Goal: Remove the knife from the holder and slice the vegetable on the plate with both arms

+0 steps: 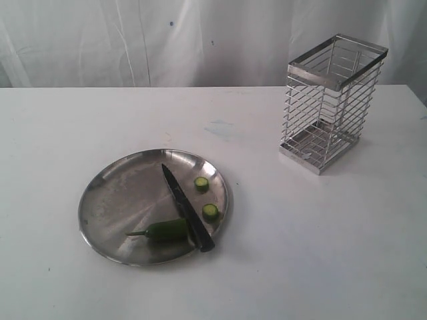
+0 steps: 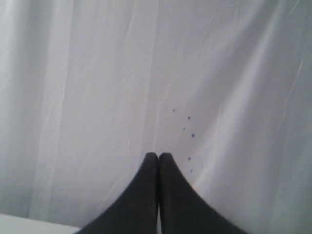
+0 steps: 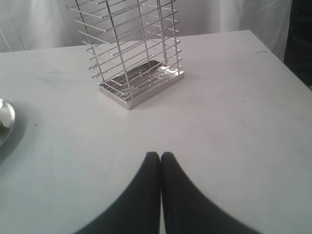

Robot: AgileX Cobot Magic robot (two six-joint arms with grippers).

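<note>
White counter (image 1: 320, 253): knife (image 1: 185, 205) lies on plate (image 1: 113, 193) w/ vegetable (image 1: 165, 230) beside 2 cut rounds; holder (image 1: 331, 103) empty. Left claw (image 2: 159, 157) & right claw (image 3: 160, 156) both closed, holding nothing. Knife's prob light, stiff; you'd grab its handle.

White table (image 1: 280, 267) bears plate (image 1: 107, 193) and holder (image 1: 333, 100).

Soft, even daylight; faint shadows; left wrist view slightly blurred.
</note>
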